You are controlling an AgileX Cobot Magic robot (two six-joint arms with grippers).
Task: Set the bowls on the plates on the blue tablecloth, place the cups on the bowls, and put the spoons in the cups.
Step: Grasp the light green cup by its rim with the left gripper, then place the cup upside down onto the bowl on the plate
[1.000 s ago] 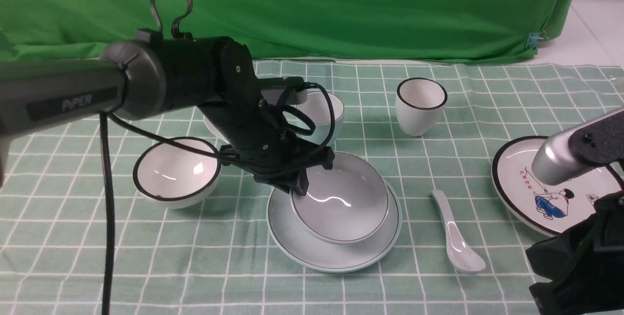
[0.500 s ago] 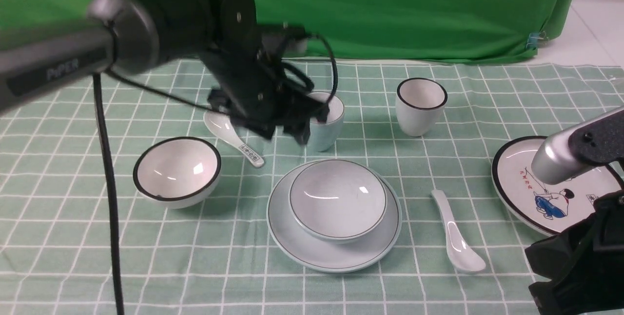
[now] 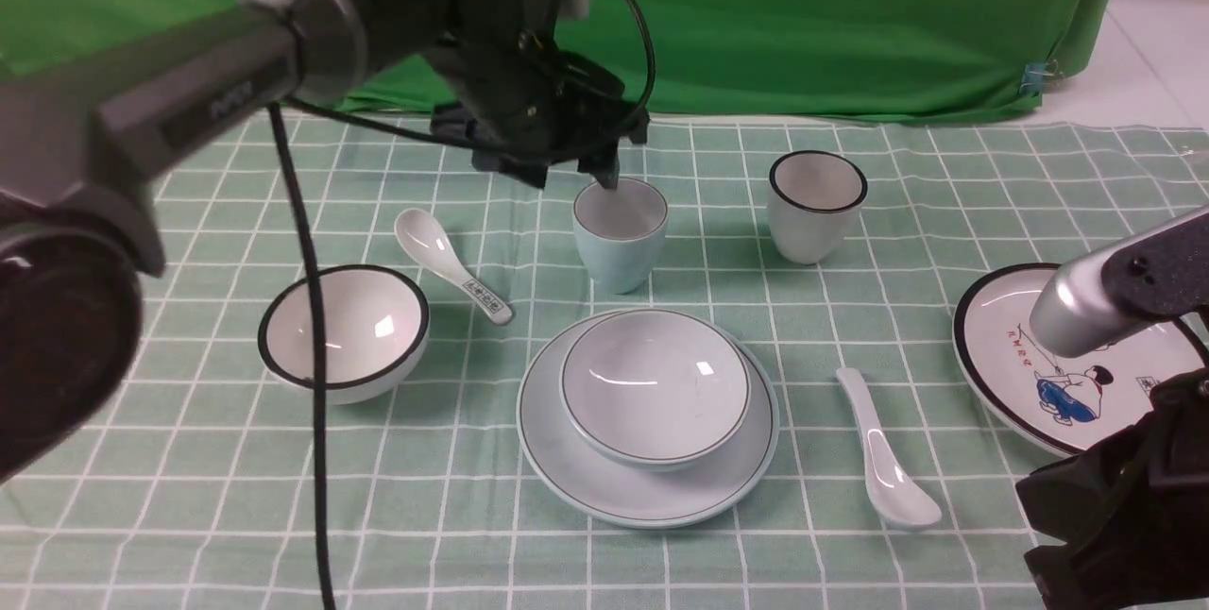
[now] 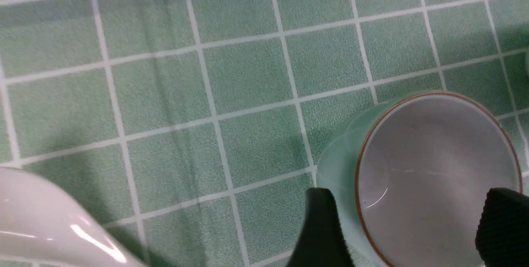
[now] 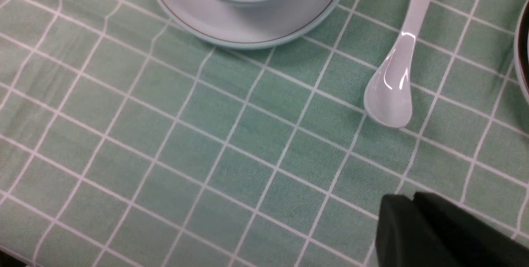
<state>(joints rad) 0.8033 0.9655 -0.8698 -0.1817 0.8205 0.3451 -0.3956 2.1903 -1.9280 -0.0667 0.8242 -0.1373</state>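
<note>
Pale blue cup (image 3: 619, 234) stood upright, mouth up, on blue tablecloth (image 3: 756, 553), just behind pale blue bowl (image 3: 655, 388) seated on plate (image 3: 642, 501). Left pincer (image 3: 574, 177) was released, spread over cup rim. Printed spoon (image 3: 451, 265) lay diagonally nearby, handle toward plate. Right pincer (image 5: 407, 203) was clenched.

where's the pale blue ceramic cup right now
In the front view the pale blue ceramic cup stands upright mid-cloth, just behind the pale blue ceramic bowl, under the open left gripper.

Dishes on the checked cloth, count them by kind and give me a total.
Bowls: 2, pale blue bowl, black-rimmed bowl
Plates: 2, pale blue plate, cartoon plate
Cups: 2, pale blue cup, black-rimmed cup
Spoons: 2, plain spoon, printed spoon
Total: 8
</note>
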